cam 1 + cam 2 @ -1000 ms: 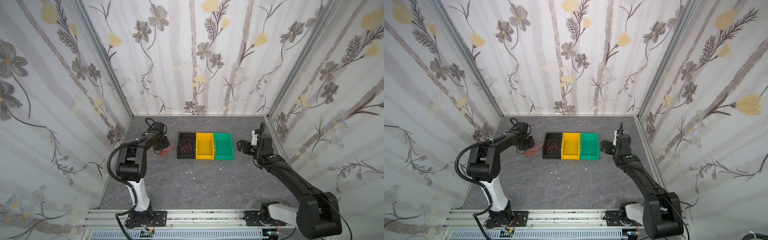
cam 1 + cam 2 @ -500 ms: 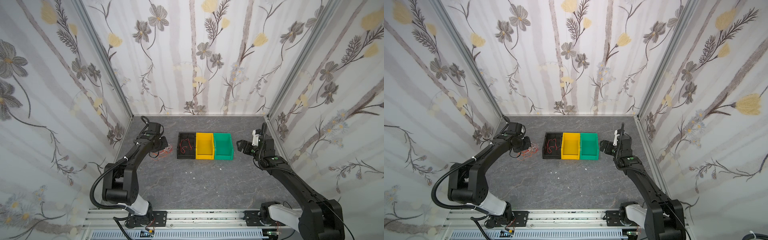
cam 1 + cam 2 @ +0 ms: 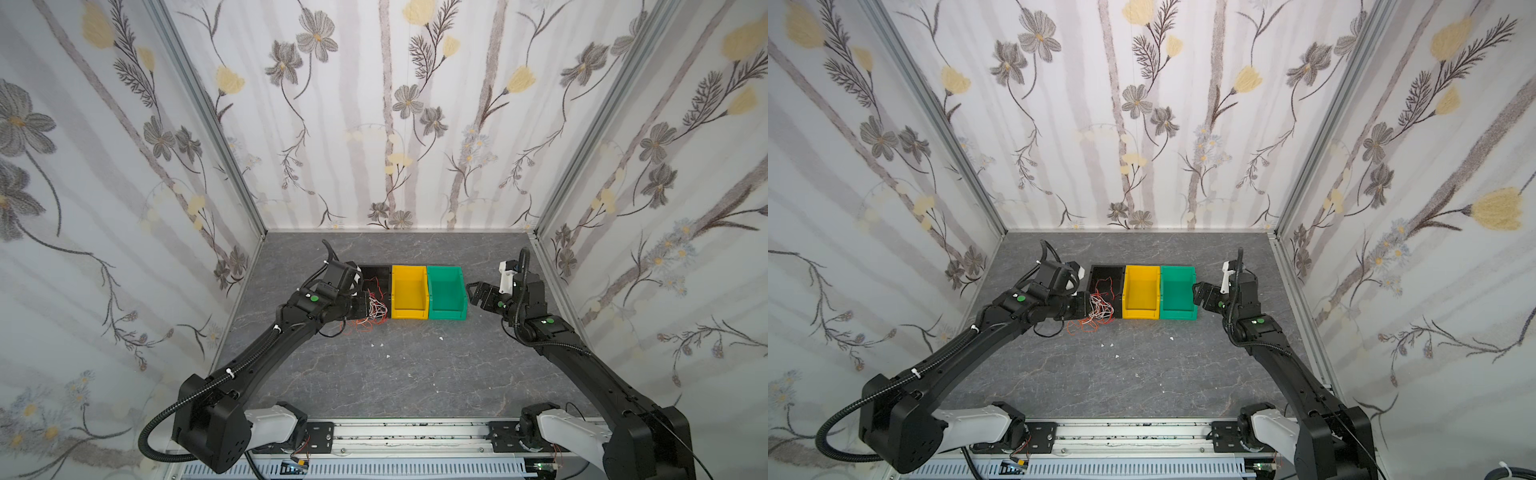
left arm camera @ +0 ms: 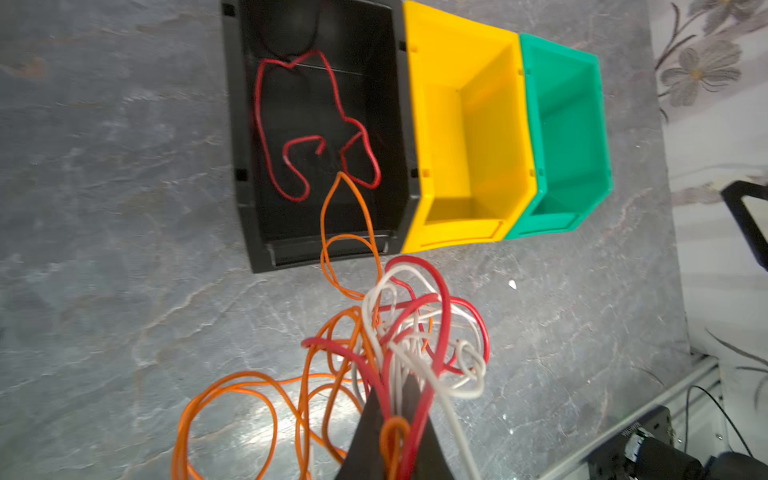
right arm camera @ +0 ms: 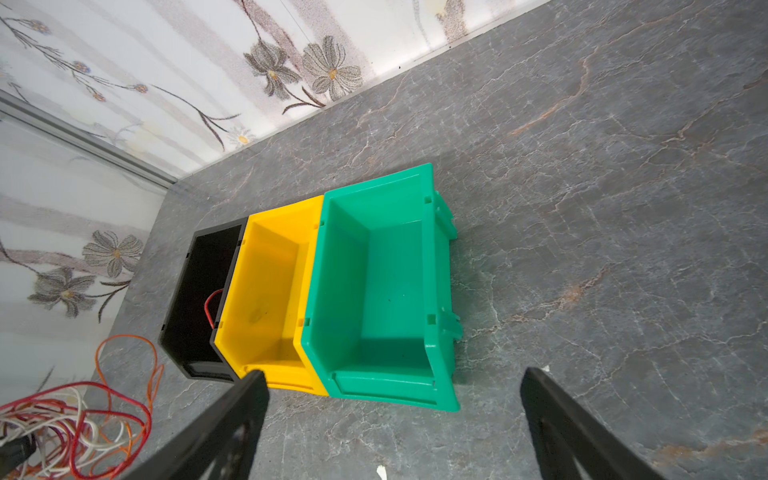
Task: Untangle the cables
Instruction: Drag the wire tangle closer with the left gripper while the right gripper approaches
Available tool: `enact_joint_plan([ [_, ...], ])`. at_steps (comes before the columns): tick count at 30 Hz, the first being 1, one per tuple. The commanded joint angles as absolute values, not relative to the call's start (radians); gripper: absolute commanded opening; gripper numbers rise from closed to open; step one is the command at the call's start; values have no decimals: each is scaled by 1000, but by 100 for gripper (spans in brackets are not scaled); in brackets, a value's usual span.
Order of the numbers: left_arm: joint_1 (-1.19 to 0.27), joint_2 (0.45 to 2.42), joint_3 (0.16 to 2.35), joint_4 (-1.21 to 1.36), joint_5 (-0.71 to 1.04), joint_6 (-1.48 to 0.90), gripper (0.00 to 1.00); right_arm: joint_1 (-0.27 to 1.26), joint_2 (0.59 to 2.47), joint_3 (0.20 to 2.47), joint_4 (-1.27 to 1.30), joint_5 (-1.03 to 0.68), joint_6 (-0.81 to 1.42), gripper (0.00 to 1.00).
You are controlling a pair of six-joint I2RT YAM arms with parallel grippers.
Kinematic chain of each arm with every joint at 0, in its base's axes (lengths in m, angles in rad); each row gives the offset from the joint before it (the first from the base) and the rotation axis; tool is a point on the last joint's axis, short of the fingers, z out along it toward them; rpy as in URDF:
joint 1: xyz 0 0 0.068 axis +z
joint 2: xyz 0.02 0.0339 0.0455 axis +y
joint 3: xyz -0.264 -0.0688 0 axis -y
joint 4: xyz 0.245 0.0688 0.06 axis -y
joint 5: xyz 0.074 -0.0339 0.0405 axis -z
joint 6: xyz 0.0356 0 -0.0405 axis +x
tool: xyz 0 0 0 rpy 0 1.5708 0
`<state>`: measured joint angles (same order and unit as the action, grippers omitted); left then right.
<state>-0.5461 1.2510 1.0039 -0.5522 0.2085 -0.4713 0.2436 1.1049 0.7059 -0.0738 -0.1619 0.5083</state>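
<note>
The left tool (image 4: 395, 415) is closed tight, clamped on the cables (image 4: 399, 332), with red, orange and white strands running straight through between its two tips. From that pinch the tangle fans forward, ahead of the tips. Its long axis follows the way the tool points, towards the front lip of the black bin (image 4: 239, 124). A narrow orange loop (image 4: 349, 232) is the farthest part of the tangle, stretched out along that same line. Its end reaches over the lip and points into the bin. The red and white loops curl close in front of the tips, bunched and crossing one another. Wider orange coils spill off to one side of the tool and sag down to the worktop (image 4: 104, 208). In both top views the bundle (image 3: 372, 311) (image 3: 1098, 311) sits at the end of the left tool, just before the black bin. A separate red cable (image 4: 299, 141) lies alone inside that bin, ahead of the tool, bent in loose curves along the bin's length. The yellow bin (image 4: 415, 104) touches the black one, and the green bin (image 4: 602, 124) touches the yellow one beyond it. The right tool (image 5: 392, 382) has its fingers spread wide apart and holds nothing. It points at the green bin, which is just ahead of it, and it is well apart from the tangle.
</note>
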Motion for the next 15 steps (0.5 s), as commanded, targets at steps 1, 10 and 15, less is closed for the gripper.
enact_joint_plan([
  [1, -620, 1220, 949, -436, 191, -588, 9, 267, 1097, 702, -90, -164, 530, 95],
  [10, -833, 1336, 888, -316, 148, -648, 12, 347, 1104, 692, -97, -152, 537, 95],
  [15, -857, 1438, 936, -308, 164, -640, 36, 378, 1122, 691, -93, -143, 543, 95],
])
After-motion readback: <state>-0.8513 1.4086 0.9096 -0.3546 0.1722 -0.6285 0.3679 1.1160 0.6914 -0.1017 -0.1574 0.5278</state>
